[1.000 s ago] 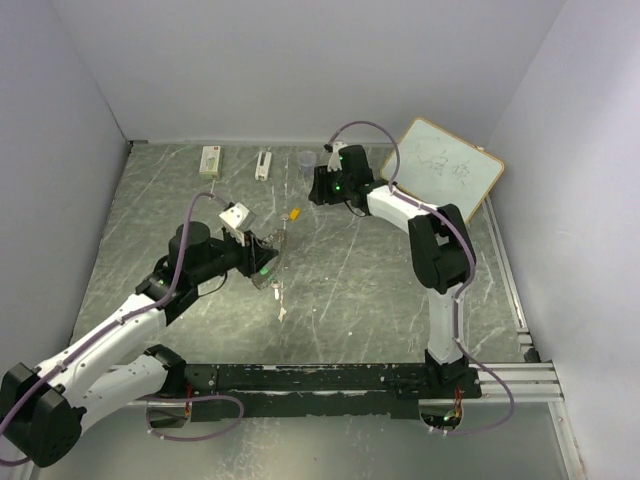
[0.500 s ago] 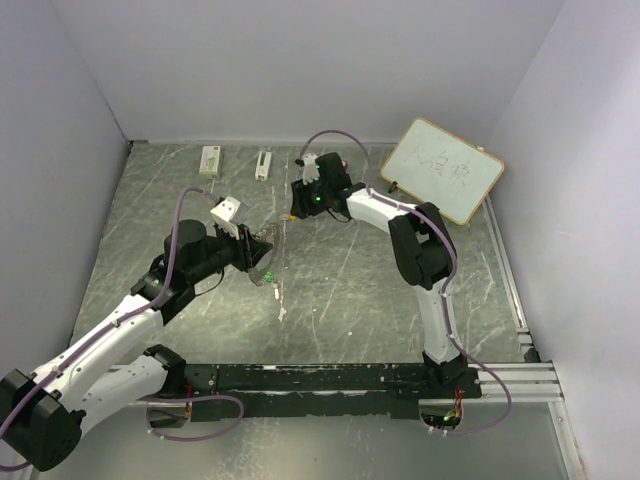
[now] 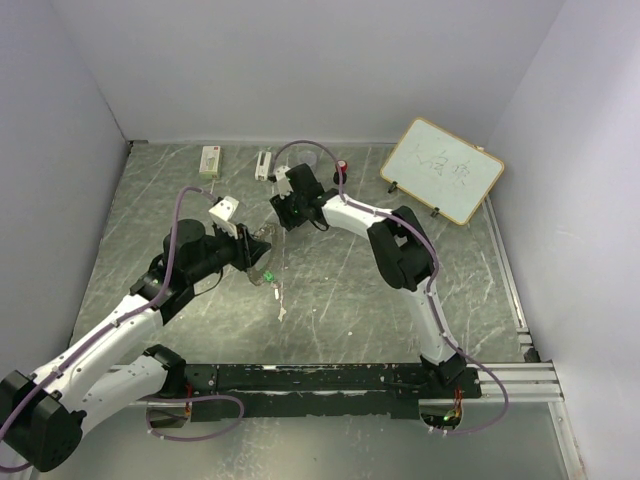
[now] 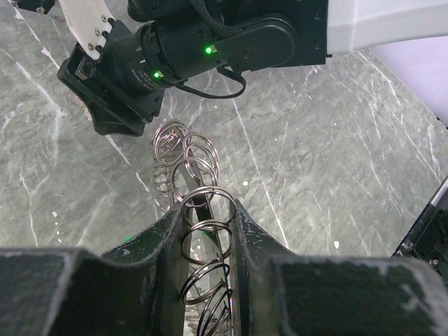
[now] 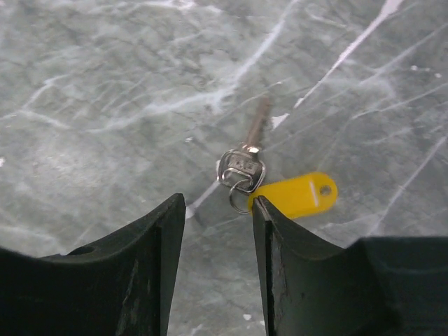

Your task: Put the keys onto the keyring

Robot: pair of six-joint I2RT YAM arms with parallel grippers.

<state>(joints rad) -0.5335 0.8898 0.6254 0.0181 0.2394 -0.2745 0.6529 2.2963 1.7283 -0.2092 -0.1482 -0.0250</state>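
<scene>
The keyring (image 4: pixel 207 188) shows as a string of silver wire loops running up between the fingers of my left gripper (image 4: pixel 206 210), which is shut on it. From above, that gripper (image 3: pixel 262 250) holds the keyring (image 3: pixel 268 264) at mid-table. One of the keys (image 5: pixel 245 164), with a silver shaft, a small split ring and a yellow tag (image 5: pixel 297 194), lies flat on the table. My right gripper (image 5: pixel 218 210) is open just short of it, the right fingertip beside the tag. From above, the right gripper (image 3: pixel 284 212) hides this key. A green-tagged key is clearly visible from above, at the keyring.
A whiteboard (image 3: pixel 441 170) leans at the back right. Two white objects (image 3: pixel 210 161) (image 3: pixel 263 165) and a red-capped black knob (image 3: pixel 342 168) stand along the back edge. A small pale item (image 3: pixel 281 311) lies in front of the left gripper. The right arm's black wrist (image 4: pixel 210 42) sits close behind the keyring.
The right arm has swung left from the back middle and now hangs over the yellow key, with its jaws slightly narrower. The left gripper has shifted a little and still holds the keyring.
</scene>
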